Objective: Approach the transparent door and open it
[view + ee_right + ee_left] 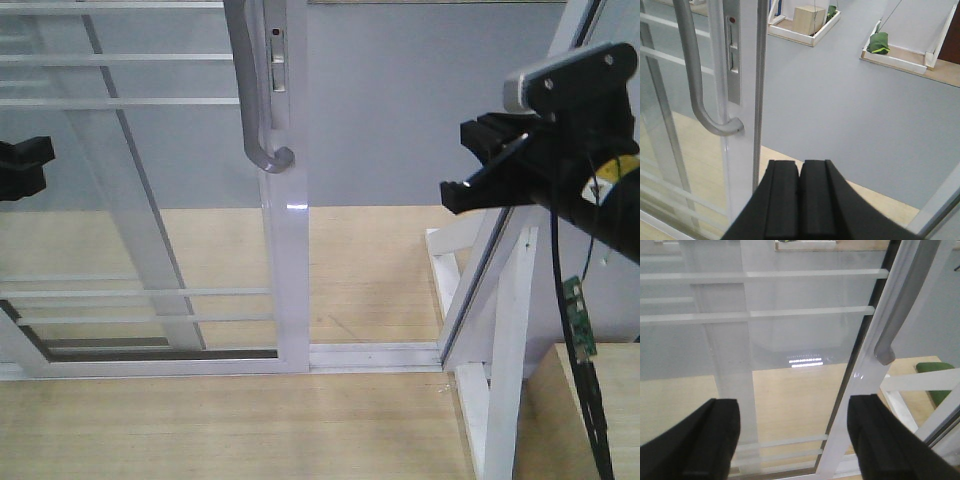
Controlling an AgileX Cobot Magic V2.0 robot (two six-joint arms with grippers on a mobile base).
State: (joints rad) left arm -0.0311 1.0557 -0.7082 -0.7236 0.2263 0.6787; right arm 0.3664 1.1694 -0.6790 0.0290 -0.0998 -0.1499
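Observation:
The transparent door (pixel 150 200) fills the left of the front view: clear glass, thin white horizontal bars, a white frame stile (pixel 285 260) and a curved grey handle (pixel 255 100). My left gripper (pixel 797 440) is wide open and empty, facing the glass close to the stile; its fingers (pixel 715 440) stand far apart. In the front view only its tip (pixel 35 160) shows at the left edge. My right gripper (pixel 800 195) is shut and empty, well right of the stile and about level with the handle's lower part. In the front view it (pixel 465 185) hovers right of the door's edge.
A white fixed frame post (pixel 500 330) stands at the right, joined to the door by a floor track (pixel 370 355). A cable with a green circuit board (pixel 577 320) hangs under the right arm. Beyond lie grey floor, a wooden box (pixel 809 19) and green objects (pixel 879 42).

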